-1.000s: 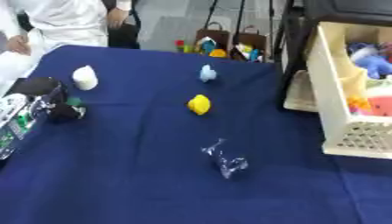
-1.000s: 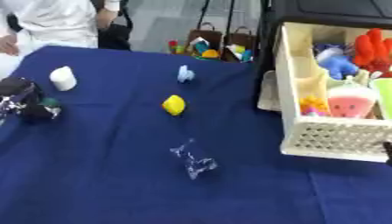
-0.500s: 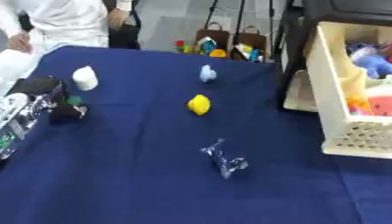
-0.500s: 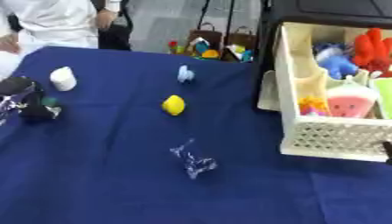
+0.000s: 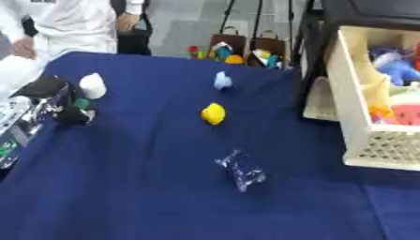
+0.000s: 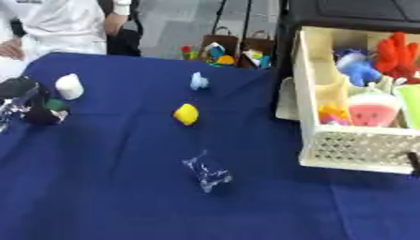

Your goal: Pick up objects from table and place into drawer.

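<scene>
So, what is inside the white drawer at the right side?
The white drawer holds a watermelon-slice toy, a blue plush, a red plush and something orange. Its front wall hides the bottom.

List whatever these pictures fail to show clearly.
- Left hand: left eye view, dark blur at the left edge; fingers unreadable.
- Right hand: in neither view.
- Clear object: crumpled and see-through, identity unclear.
- Drawer: cut off by the right edge.
- Pale blue object: too small to identify.
</scene>
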Robot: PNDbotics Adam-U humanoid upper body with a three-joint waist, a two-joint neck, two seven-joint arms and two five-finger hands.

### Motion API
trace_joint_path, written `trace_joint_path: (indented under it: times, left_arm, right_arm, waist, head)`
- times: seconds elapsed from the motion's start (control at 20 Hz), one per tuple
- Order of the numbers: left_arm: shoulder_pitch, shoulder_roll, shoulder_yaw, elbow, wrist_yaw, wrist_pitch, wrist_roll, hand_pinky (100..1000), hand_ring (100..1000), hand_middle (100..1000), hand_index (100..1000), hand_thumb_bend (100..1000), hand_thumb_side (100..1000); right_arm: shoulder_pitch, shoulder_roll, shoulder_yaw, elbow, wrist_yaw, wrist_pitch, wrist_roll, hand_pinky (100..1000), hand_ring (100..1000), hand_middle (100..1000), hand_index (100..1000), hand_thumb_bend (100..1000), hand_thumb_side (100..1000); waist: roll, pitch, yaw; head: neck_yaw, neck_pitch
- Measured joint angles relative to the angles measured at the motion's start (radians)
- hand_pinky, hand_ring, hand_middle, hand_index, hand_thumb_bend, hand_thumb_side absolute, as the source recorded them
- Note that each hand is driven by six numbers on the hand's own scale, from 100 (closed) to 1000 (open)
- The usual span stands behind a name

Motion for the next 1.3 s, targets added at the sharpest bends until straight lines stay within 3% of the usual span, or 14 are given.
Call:
trace_joint_path:
  times: [0.3, 0.35, 0.4, 0.55, 0.8, 1.3]
  left_arm:
    - [-0.015, 0.001, -0.002, -0.115, 0.020, 0.004, -0.015, 207, 401, 394, 517, 204, 548]
    - [-0.020, 0.001, -0.002, -0.138, 0.023, 0.002, -0.019, 205, 400, 393, 516, 211, 617]
    - [-0.027, 0.002, -0.006, -0.159, 0.026, -0.001, -0.023, 203, 399, 392, 515, 202, 551]
    - [-0.058, 0.003, -0.021, -0.220, 0.031, -0.012, -0.041, 190, 391, 383, 504, 202, 556]
    - [-0.154, -0.018, -0.045, -0.286, 0.034, -0.029, -0.073, 174, 381, 370, 490, 205, 557]
    - [-0.348, -0.150, -0.083, -0.296, 0.039, -0.046, -0.103, 161, 360, 344, 476, 215, 557]
  right_arm:
    - [0.000, 0.000, 0.000, 0.000, 0.000, -0.001, -0.001, 762, 788, 745, 842, 100, 1000]
    - [0.001, 0.000, 0.000, 0.000, 0.000, -0.001, -0.001, 762, 788, 745, 842, 100, 1000]
    - [0.001, 0.000, 0.000, 0.000, 0.000, -0.001, -0.001, 762, 788, 745, 842, 100, 1000]
    - [0.002, 0.000, 0.000, 0.000, -0.001, -0.002, 0.000, 762, 788, 745, 842, 100, 1000]
    - [0.008, 0.001, 0.007, 0.000, -0.004, -0.004, 0.002, 762, 788, 746, 842, 100, 1000]
    - [0.008, 0.001, 0.027, 0.000, -0.024, -0.008, 0.020, 763, 789, 746, 842, 100, 1000]
  waist:
    - [0.012, -0.021, 0.001]
    - [0.015, -0.024, 0.001]
    - [0.018, -0.028, 0.001]
    - [0.027, -0.041, 0.000]
    - [0.043, -0.065, -0.004]
    - [0.080, -0.103, -0.039]
  head:
    - [-0.006, 0.010]
    - [-0.006, 0.013]
    - [-0.007, 0.017]
    - [-0.009, 0.025]
    - [-0.015, 0.045]
    - [-0.018, 0.062]
